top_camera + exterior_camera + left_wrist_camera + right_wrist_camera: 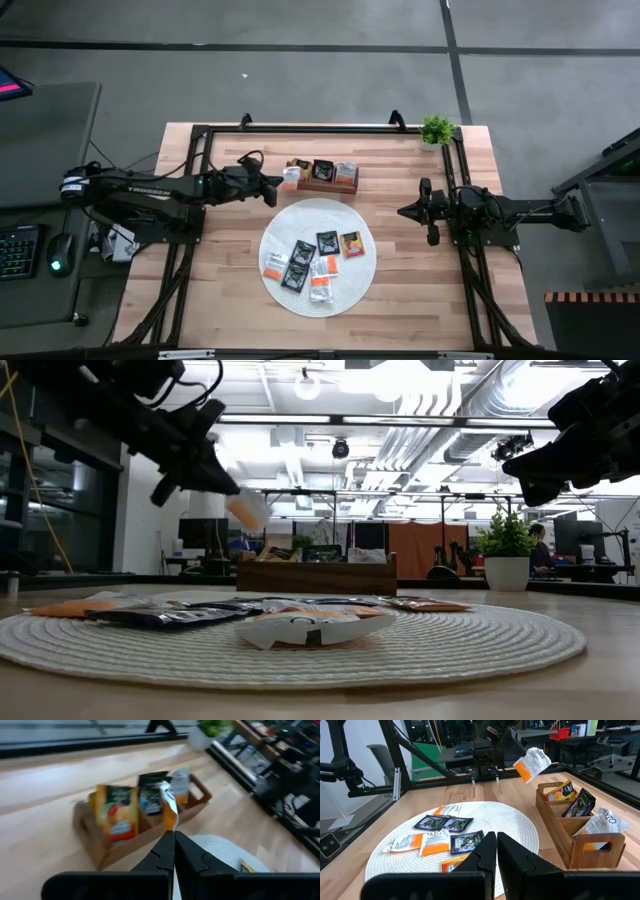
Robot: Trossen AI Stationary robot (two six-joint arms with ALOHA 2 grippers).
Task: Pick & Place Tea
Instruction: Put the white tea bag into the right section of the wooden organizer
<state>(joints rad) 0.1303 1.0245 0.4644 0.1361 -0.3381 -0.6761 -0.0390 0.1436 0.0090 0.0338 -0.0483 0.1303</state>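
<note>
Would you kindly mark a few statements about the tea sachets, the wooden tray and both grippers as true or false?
1. The left gripper holds an orange-and-white tea sachet in the air. True.
2. The brown wooden three-compartment tray is empty. False: sachets stand in its compartments.
3. The right gripper holds a black sachet. False: it is shut on nothing, at the table's right.
4. Several flat sachets lie on the round white woven mat. True.
5. The small green potted plant stands on the mat. False: it stands at the table's far right corner.
</note>
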